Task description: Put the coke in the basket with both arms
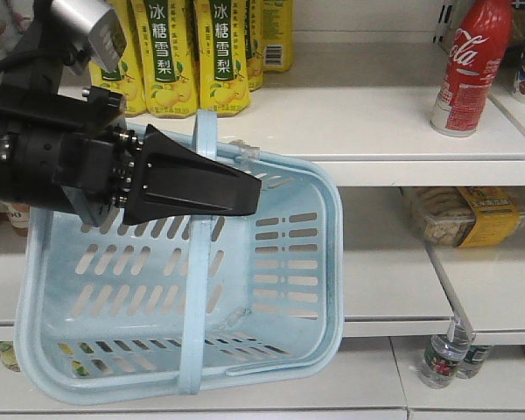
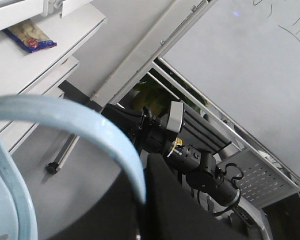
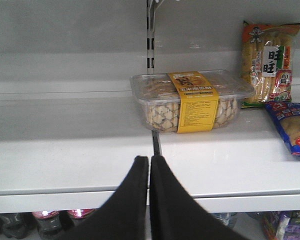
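Shelves fill the front view. The coke (image 1: 468, 66) stands on its base on the top shelf (image 1: 350, 118), far to the right. It is red, with white writing and a red cap. It is well apart from the basket (image 1: 319, 262) and is not in it. Neither claw touches it.

The pale blue basket hangs tilted in front of the shelves, with its open side facing the camera. The left claw (image 1: 245, 191) is black and shaped like a wedge. It lies across the basket's hoop handle (image 1: 206, 131) and is pinching it. A silver-grey block (image 1: 87, 31) sits on top of that arm. In the left wrist view the blue handle curves down and runs into the black claw at the bottom edge.

The right claw (image 3: 149, 167) is pressed together with nothing in it. Its two black fingers (image 3: 135, 190) touch side by side. It points at a white shelf that holds a clear snack box (image 3: 190, 100) with a yellow band. A tall snack packet (image 3: 270, 60) leans at the back on the right, and a blue packet (image 3: 292, 127) lies just in front of it.

Yellow drink bottles (image 1: 166, 52) stand in a row on the top shelf behind the left arm. A clear water bottle (image 1: 442, 354) stands on the lowest shelf at the right.
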Robot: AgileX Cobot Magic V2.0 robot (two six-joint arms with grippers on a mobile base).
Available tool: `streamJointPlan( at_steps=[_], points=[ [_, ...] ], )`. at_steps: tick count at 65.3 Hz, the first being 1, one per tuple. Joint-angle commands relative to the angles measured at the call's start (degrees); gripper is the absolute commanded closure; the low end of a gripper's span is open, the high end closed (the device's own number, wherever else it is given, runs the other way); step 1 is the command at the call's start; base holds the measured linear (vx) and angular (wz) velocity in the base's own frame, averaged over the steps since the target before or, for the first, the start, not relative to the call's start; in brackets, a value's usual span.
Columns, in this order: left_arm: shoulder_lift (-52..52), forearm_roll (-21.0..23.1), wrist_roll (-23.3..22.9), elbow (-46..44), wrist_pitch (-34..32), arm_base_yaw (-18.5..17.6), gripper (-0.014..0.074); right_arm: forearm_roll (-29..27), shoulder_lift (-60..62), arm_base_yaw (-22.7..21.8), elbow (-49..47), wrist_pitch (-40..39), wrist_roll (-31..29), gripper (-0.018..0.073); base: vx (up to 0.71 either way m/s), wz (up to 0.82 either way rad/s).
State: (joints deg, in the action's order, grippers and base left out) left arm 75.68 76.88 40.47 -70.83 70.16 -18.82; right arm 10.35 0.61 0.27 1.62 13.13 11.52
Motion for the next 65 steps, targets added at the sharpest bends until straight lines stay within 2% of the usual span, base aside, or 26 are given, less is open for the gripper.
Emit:
streamJointPlan(
  at_steps=[1, 65],
  points=[
    [-1.9, 5.2, 1.0, -1.5, 0.8, -0.2, 0.0603, 0.8, 1.0, -0.3, 0.6, -4.2, -0.5, 0.0565, 0.05, -0.07],
    [-1.9, 5.2, 1.0, -1.5, 0.8, -0.2, 0.0603, 0.8, 1.0, -0.3, 0.6, -4.2, -0.5, 0.0565, 0.02, -0.03]
  ],
)
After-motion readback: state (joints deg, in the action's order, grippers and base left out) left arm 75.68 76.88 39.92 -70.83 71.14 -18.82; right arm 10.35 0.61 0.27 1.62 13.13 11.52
